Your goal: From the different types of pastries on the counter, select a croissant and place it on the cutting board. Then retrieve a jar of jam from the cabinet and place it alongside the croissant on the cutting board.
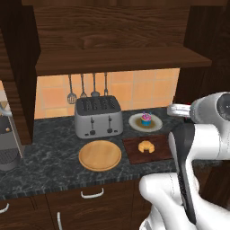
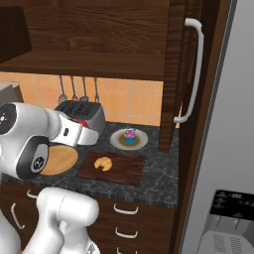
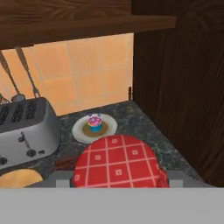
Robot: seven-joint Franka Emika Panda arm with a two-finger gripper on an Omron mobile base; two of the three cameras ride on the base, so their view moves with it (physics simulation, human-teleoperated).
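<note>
The croissant (image 1: 146, 146) (image 2: 103, 163) lies on the dark reddish cutting board (image 1: 134, 156) (image 2: 126, 172) on the counter (image 1: 49, 157). Behind it a pink cupcake (image 1: 145, 119) (image 2: 130, 134) (image 3: 94, 123) sits on a white plate. My gripper (image 1: 173, 109) (image 2: 89, 133) (image 3: 119, 179) hangs above the board's right part, under the cabinet shelf (image 1: 121, 60). In the hand view its jaws are shut on the jar of jam (image 3: 116, 162), whose red checked top shows between them. A bit of red (image 2: 81, 121) peeks out at the hand in the right base view.
A silver toaster (image 1: 98, 117) (image 3: 22, 129) stands at the back, with a round tan wooden plate (image 1: 99, 155) in front of it. Utensils hang on the tiled wall (image 1: 83, 87). A coffee machine (image 1: 6, 143) is at the far left. The open cabinet door (image 2: 181, 74) stands right of the board.
</note>
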